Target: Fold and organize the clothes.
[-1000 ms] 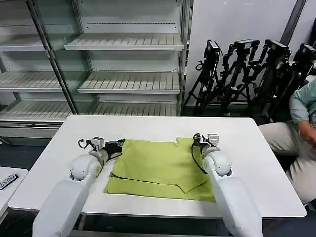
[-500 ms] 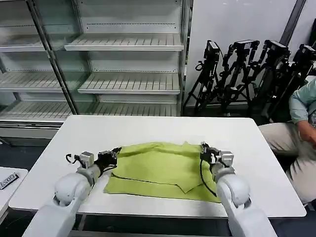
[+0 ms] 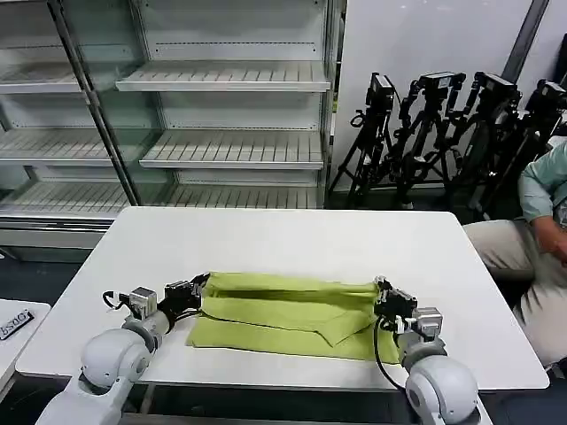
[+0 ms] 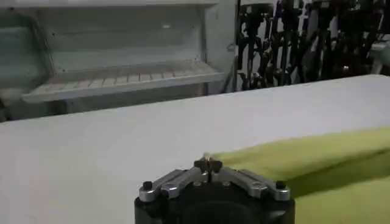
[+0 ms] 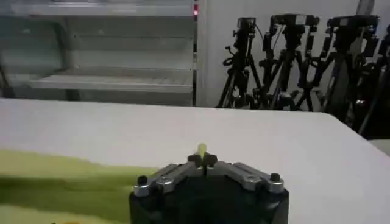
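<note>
The lime yellow-green shirt (image 3: 283, 314) lies on the white table (image 3: 292, 235), folded into a wide band near the front edge. Its far edge is lifted and drawn toward me. My left gripper (image 3: 197, 288) is shut on the shirt's left far corner; the pinched cloth (image 4: 292, 161) shows just past the closed jaws of that gripper (image 4: 207, 163) in the left wrist view. At the right far corner my right gripper (image 3: 383, 292) is shut too, and a small tip of green fabric (image 5: 202, 148) sticks up between the tips of the gripper (image 5: 202, 159).
White empty shelving (image 3: 221, 115) stands behind the table. Black tripods (image 3: 443, 133) are grouped at the back right. A seated person (image 3: 540, 239) is beside the table's right edge. A small side table (image 3: 13, 328) sits at the lower left.
Both grippers have pulled back toward the front edge, carrying the shirt's far edge with them. The shirt has gone from a broad spread to a narrower folded band.
</note>
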